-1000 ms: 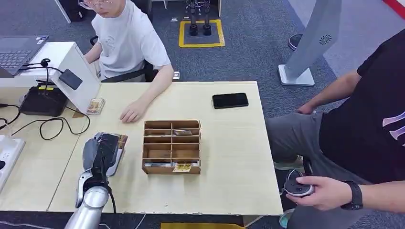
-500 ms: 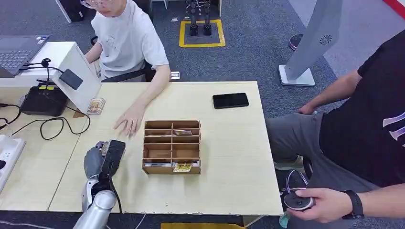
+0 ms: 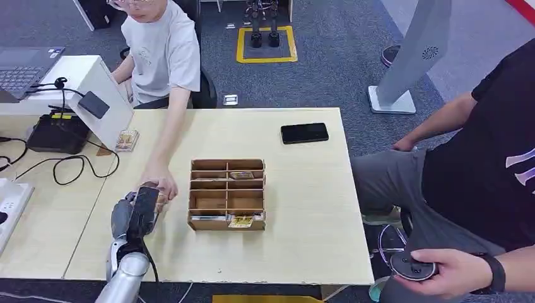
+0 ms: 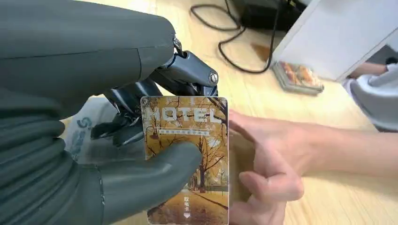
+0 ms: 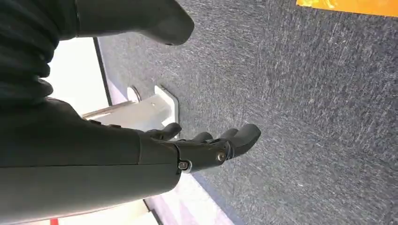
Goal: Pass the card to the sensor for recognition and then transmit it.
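Observation:
My left hand hovers low over the table, to the left of the wooden box. In the left wrist view it pinches an orange card printed "HOTEL" between thumb and fingers. The hand of the seated person in a white shirt reaches in, and its fingers hold a grey-white object behind the card. The black sensor pad sits on a slanted white stand at the far left of the table. My right hand hangs over grey carpet with fingers stretched out, holding nothing.
A wooden compartment box with a few cards stands mid-table. A black phone lies at the far right, and another card lies by the stand. Cables and a black device are at the left. A person on the right holds a controller.
The seated person's hand slid across the table toward me and now holds a grey-white object behind the card. My left hand lowered and turned with the card.

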